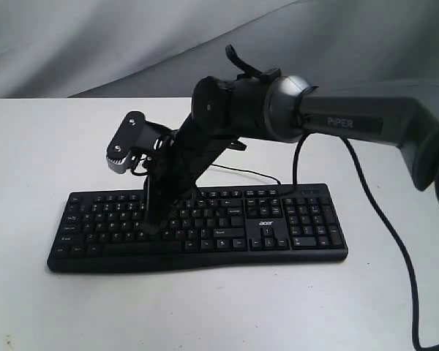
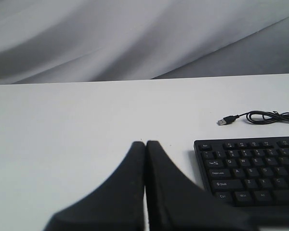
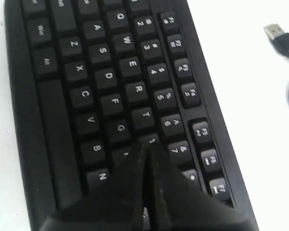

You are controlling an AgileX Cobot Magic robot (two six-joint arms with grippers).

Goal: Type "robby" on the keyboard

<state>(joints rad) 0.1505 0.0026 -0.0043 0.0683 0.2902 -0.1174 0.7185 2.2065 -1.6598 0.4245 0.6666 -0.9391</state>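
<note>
The black keyboard with the white "acer" logo lies across the white table. My right gripper reaches over from the right and points down onto the letter keys left of the keyboard's middle. In the right wrist view its shut fingertips rest at the Y key, with the H key just beside them on the keyboard. My left gripper is shut on nothing, over bare table beside the keyboard's Esc-and-Ctrl end. It does not show in the exterior view.
The keyboard's thin black cable runs over the table behind it, and its loose USB plug lies on the table beyond the Esc corner. The right arm's own black cable hangs down at the right. A grey cloth backdrop stands behind the table.
</note>
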